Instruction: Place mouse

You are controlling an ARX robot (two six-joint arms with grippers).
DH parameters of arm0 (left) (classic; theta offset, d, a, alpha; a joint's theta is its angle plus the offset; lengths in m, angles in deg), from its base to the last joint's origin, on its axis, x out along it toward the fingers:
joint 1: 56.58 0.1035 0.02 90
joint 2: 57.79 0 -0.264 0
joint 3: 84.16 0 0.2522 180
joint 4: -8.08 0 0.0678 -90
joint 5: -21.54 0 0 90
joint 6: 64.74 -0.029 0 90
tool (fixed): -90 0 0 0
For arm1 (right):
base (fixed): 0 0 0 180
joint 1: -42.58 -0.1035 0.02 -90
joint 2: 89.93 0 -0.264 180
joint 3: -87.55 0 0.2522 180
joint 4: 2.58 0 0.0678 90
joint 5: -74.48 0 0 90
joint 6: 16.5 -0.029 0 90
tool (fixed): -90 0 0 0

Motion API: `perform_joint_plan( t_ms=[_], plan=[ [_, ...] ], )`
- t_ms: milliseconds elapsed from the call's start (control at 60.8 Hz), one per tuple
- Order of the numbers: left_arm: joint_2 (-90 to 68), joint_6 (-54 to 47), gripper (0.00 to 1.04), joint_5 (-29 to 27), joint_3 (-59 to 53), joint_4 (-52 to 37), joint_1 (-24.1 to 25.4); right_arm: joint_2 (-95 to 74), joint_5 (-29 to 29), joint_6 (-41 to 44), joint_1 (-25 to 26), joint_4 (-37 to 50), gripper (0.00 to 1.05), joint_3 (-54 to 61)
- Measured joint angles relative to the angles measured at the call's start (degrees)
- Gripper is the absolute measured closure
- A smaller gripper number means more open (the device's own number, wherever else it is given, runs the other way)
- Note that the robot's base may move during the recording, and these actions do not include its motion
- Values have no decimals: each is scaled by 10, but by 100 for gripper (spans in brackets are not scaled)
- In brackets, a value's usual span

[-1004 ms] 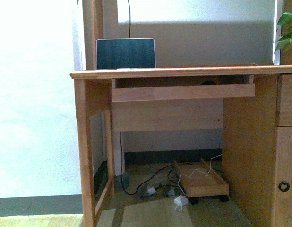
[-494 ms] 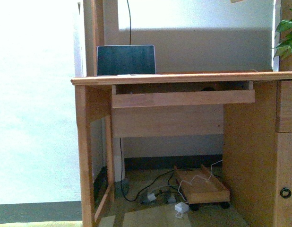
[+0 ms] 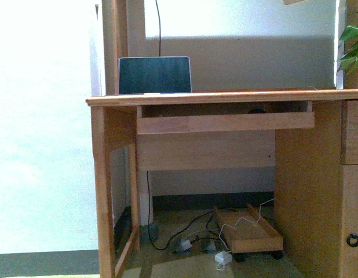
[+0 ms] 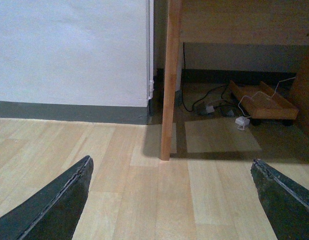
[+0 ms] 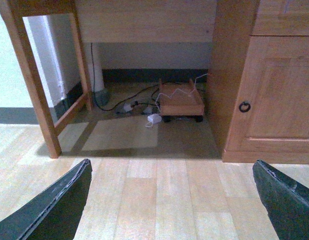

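Observation:
A small dark grey rounded mouse [image 3: 257, 110] just peeks over the front rail of the pull-out keyboard tray [image 3: 225, 122], under the wooden desk top [image 3: 225, 96], right of middle. Most of it is hidden by the rail. It shows in neither wrist view. My left gripper [image 4: 170, 161] is open and empty, low over the wooden floor in front of the desk's left leg [image 4: 170, 80]. My right gripper [image 5: 171, 163] is open and empty, low over the floor facing the space under the desk. Neither arm shows in the front view.
A laptop [image 3: 154, 75] stands open at the left on the desk. A cupboard door with a ring handle [image 5: 244, 106] is on the right. A wheeled wooden stand [image 5: 180, 102] and cables [image 5: 139, 107] lie under the desk. A plant [image 3: 354, 49] is at the far right.
The desk sits slightly lower in the front view than a second ago, so the view has risen a little. Nothing on the desk has moved.

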Motion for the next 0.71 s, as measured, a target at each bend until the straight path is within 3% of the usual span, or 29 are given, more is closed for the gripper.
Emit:
perform_joint_plan(
  t_ms=[708],
  plan=[
    [0,0,8,0,0,0,0,0,0,0,0,0,7,0]
  ],
)
